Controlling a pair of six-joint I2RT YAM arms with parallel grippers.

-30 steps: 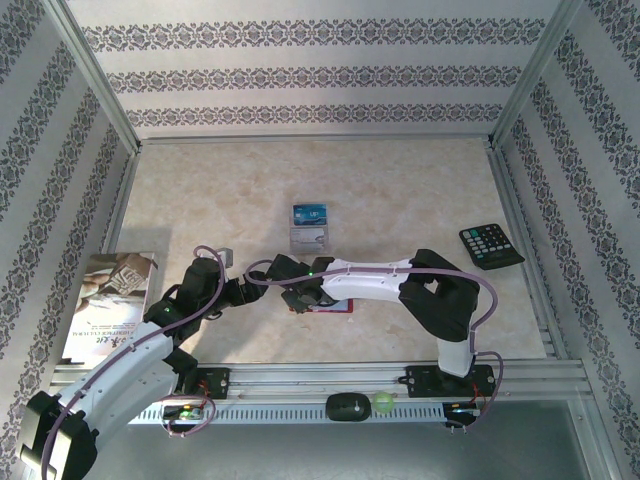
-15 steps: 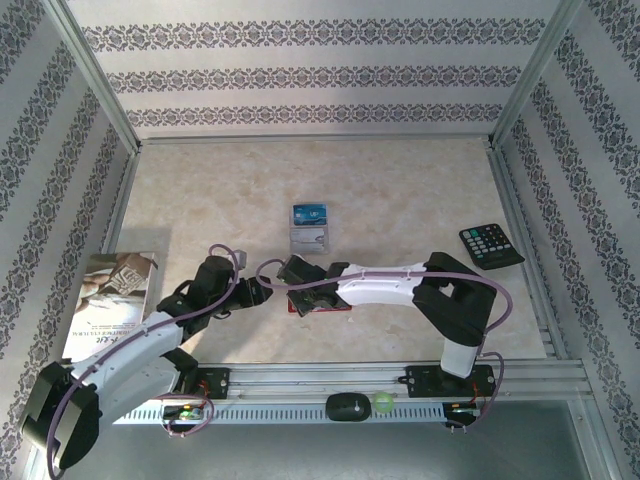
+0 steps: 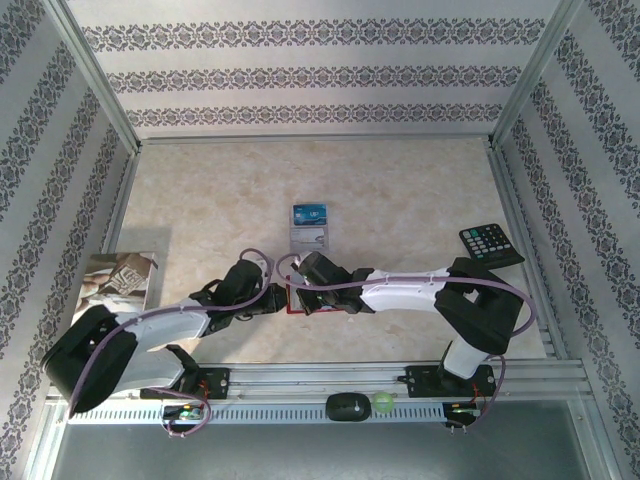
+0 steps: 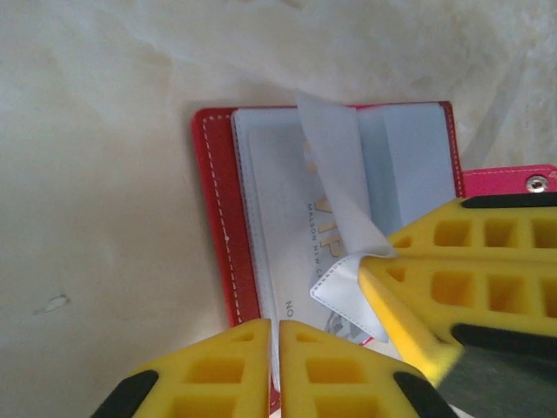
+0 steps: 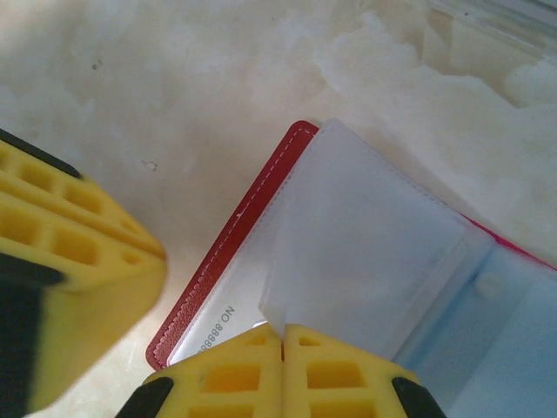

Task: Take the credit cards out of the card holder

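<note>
The card holder (image 4: 213,218) is laid open and flat on the table, with its plastic sleeves facing up. A pale card (image 4: 283,235), printed with "VIP" and a number line, is tucked among the sleeves next to the holder's stitched red edge. The card's long axis is set parallel to that edge. Its numbered short end is near the left gripper (image 4: 277,335), which is held just over the holder's stitched rim.

The left gripper's fingers are closing and almost together, but whether anything thin is pinched between them cannot be told. The right gripper (image 5: 283,340) is brought in over the holder from the side away from the stitched edge. It is clenched on the free corner of a clear sleeve (image 5: 365,252), which is lifted and folded back off the pale card.

The coming move is judged to turn on this alignment. The left gripper is the nearer tool to the card's end and is placed at the card's long side, pointing across its long axis. A straight pull across that axis is therefore favoured, provided the pocket's mouth is at that side, which cannot be confirmed.

Beyond the holder, on the side away from the arm bases, a silver card (image 3: 309,238) is laid near it. A blue card (image 3: 310,213) is set just past the silver one, and each has its long axis across the table.
</note>
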